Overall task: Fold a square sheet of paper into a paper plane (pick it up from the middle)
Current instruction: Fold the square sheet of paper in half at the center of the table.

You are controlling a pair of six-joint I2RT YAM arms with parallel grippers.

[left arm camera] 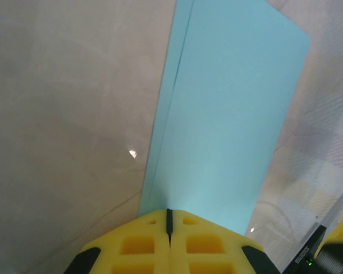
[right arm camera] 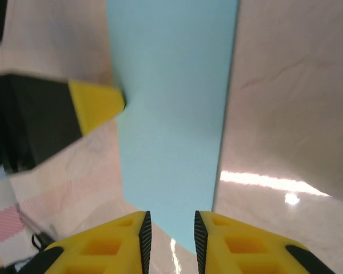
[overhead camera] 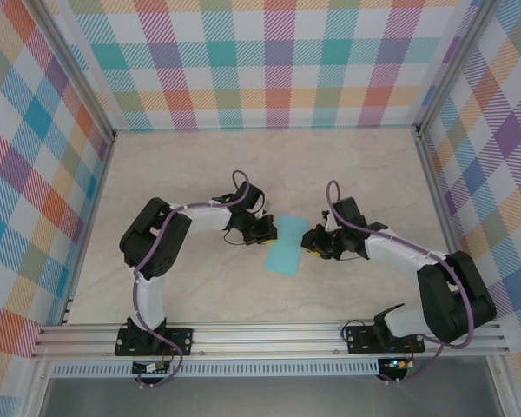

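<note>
While the left pincer (left arm camera: 169,218) is clenched on the paper's (left arm camera: 228,114) edge, the right pincer (right arm camera: 170,222) stands parted astride the opposite edge, seemingly not gripping. The paper sits between both, over the middle of the surface (overhead camera: 200,165), its long axis running near to far: pale turquoise, folded double, plain.

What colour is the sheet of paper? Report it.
Plain light turquoise paper; clearest in left wrist view.

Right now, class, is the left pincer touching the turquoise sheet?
Touching. The left wrist view shows the left pincer shut, with the turquoise sheet running straight into its closed seam, with no gap visible.
</note>
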